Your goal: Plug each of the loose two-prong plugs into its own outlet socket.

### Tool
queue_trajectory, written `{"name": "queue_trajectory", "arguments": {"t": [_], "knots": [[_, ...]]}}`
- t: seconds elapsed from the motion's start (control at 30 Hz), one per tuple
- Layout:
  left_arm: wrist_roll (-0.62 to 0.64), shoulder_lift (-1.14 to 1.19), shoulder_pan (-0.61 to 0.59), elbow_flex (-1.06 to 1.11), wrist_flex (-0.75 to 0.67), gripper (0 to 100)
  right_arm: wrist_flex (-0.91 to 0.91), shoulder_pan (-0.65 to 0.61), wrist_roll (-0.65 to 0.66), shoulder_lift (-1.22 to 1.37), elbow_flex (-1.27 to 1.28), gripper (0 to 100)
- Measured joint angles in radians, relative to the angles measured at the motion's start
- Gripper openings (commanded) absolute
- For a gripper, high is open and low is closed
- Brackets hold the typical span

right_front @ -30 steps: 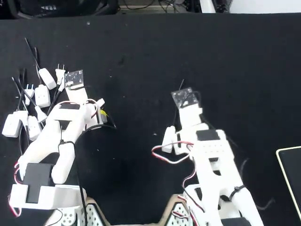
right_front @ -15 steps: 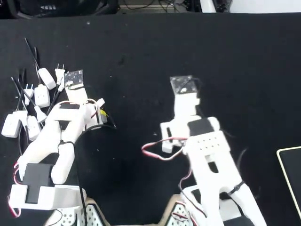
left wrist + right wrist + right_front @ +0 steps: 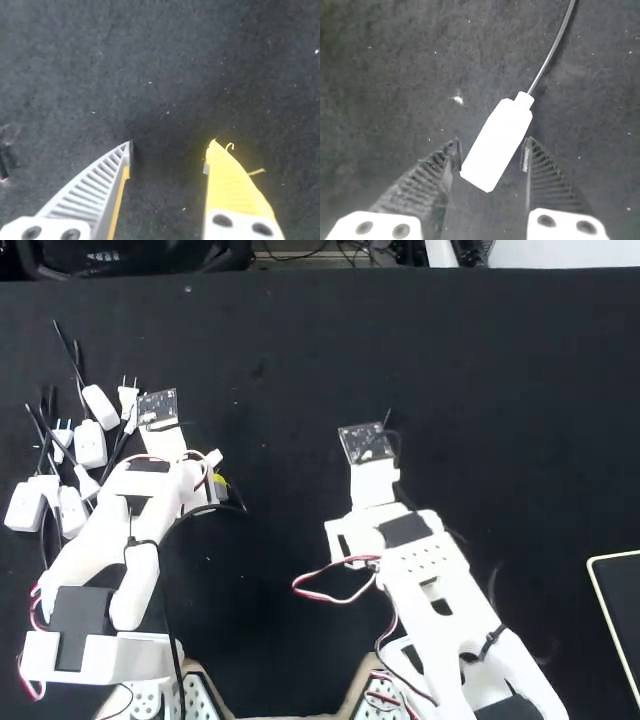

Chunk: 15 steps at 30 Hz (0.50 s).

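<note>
The right claw (image 3: 490, 150) has its jaws apart, straddling a white corded block (image 3: 497, 142) that lies mid-desk, tilted across the gap. Slivers of dark desk (image 3: 395, 60) show on both sides of the block, so I judge it is not clamped. Its black cord (image 3: 552, 50) runs out toward the far side. The end facing the claw shows no prongs, so I take it for a socket. The straddle reads as a set-up for a side grip on the long flat faces.

The left claw (image 3: 170, 149) has its jaws apart over bare desk and holds nothing. It sits just right of the pile of plugs and sockets (image 3: 75, 455) at the left edge, likely placed there within reach for pairing. The pile and the block are well apart.
</note>
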Motion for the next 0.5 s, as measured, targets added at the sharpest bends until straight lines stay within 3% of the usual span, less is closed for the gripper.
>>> {"name": "queue_trajectory", "arguments": {"t": [0.33,0.5], "knots": [[0.000,0.000,0.000,0.000,0.000,24,-0.040,0.000,-0.002,0.002,0.052,17.9],[0.000,0.000,0.000,0.000,0.000,24,-0.040,0.087,0.069,0.002,0.052,0.6]]}}
